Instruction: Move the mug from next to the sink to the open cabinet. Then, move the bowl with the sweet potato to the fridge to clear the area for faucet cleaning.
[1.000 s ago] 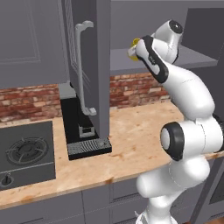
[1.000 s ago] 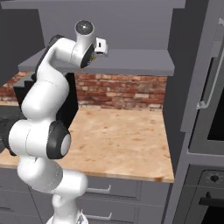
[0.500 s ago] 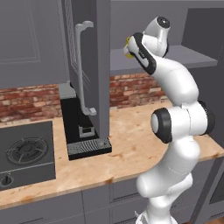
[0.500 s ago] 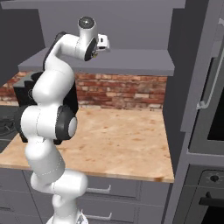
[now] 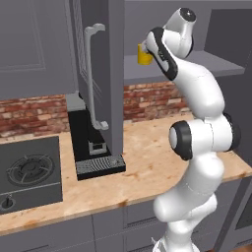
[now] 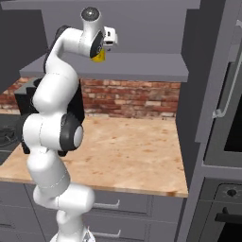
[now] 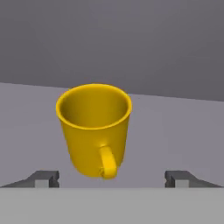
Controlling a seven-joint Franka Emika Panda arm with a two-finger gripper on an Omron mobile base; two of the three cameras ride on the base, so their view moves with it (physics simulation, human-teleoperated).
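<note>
The yellow mug (image 7: 95,131) stands upright on the grey shelf (image 7: 175,131) of the open cabinet, its handle facing my hand. My gripper (image 7: 111,180) is open, with one fingertip far out on each side of the mug and neither touching it. From the base, the mug (image 5: 143,55) peeks out behind my wrist on the shelf (image 5: 202,66), beside the swung-out cabinet door (image 5: 106,74) with its long bar handle. The right base view shows the mug (image 6: 98,57) just under my hand on the shelf (image 6: 142,68). The sink, bowl, sweet potato, fridge and faucet are out of view.
A black coffee machine (image 5: 93,147) stands on the wooden counter (image 5: 147,167) under the cabinet door. A stove top (image 5: 29,170) lies at the left. A brick wall (image 6: 127,97) backs the counter, and a tall oven unit (image 6: 227,142) rises at the right.
The jaws have gone from shut on the mug to wide open. The mug now rests on the cabinet shelf. The arm has reached further up and in.
</note>
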